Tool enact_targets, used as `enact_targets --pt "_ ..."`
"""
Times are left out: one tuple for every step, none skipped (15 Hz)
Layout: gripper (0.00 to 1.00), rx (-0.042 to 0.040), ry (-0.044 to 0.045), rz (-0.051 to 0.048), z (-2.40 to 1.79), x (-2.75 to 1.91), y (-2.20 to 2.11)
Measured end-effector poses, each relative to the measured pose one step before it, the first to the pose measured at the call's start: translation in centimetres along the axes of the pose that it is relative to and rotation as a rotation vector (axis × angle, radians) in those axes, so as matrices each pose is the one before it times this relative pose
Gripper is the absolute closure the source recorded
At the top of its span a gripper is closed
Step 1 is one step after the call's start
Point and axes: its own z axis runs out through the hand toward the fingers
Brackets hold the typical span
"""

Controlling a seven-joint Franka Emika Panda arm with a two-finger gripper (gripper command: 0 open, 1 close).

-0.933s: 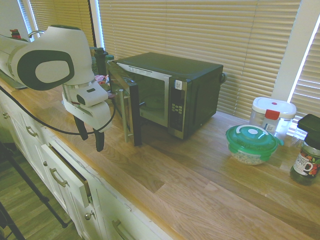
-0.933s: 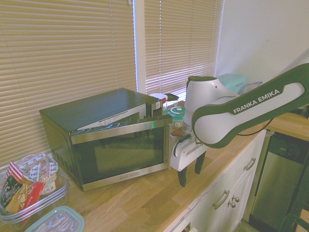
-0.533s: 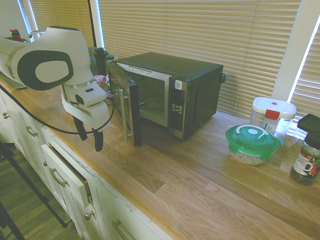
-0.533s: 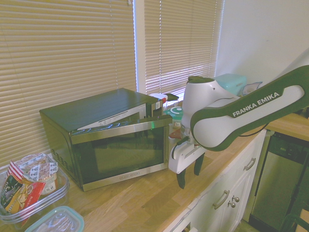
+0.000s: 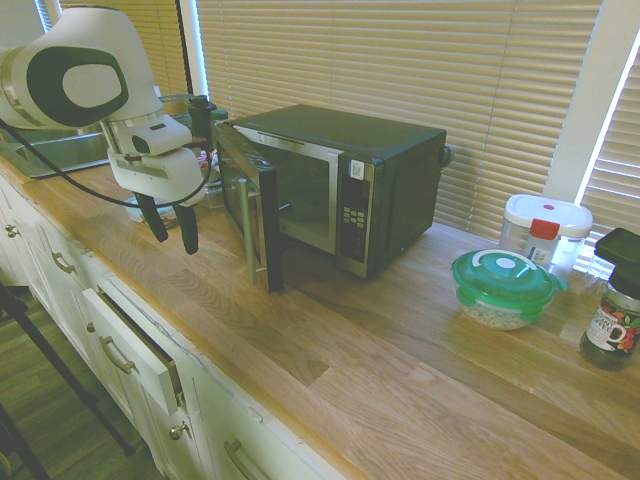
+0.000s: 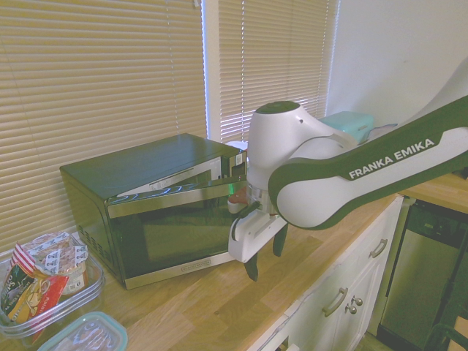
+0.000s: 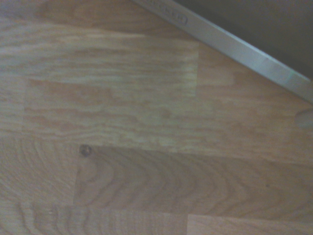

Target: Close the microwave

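Observation:
The black microwave (image 5: pixel 345 180) stands on the wooden counter (image 5: pixel 380 350) with its dark glass door (image 5: pixel 245 195) swung out, ajar, the silver bar handle (image 5: pixel 247 232) at its free edge. In the second exterior view the door (image 6: pixel 183 227) faces the camera, angled off the microwave's body (image 6: pixel 146 164). My gripper (image 5: pixel 171 226) hangs above the counter on the outer side of the door, a short gap from it, open and holding nothing. It shows again as the gripper (image 6: pixel 265 256) in front of the door's free end. The wrist view shows counter wood and the door's steel bottom trim (image 7: pixel 234 46).
A green-lidded bowl (image 5: pixel 503 288), a white container with a red tab (image 5: pixel 545 228) and a dark jar (image 5: pixel 612 325) stand to the right of the microwave. Bottles (image 5: pixel 200 120) sit behind the gripper. A drawer (image 5: pixel 135 350) below the counter is slightly open. A snack tub (image 6: pixel 44 281) lies on the far side.
The arm has swung from the door's free edge round to its outer face, moving left in the first exterior view and rising a little. The door has not moved.

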Motion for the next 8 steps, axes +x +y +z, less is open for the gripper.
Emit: enact_targets --pt "0.0 0.00361 0.00671 -0.00312 -0.733 0.724 -0.831" --pt "0.0 0.00175 0.00895 -0.00476 -0.651 0.839 -0.858" --pt "0.0 0.00088 0.00087 -0.0011 -0.592 0.873 -0.866" --pt "0.0 0.00039 -0.00102 0.00055 -0.577 0.989 -0.912" --pt "0.0 0.00148 0.00019 0.003 -0.444 1.055 -0.771" --pt "0.0 -0.00154 -0.00062 0.00301 -0.415 1.051 -0.723" --pt "0.0 -0.00491 -0.00232 0.00438 -0.425 1.191 -0.736" --pt "0.0 -0.00495 -0.00255 0.0064 -0.388 1.252 -0.669"
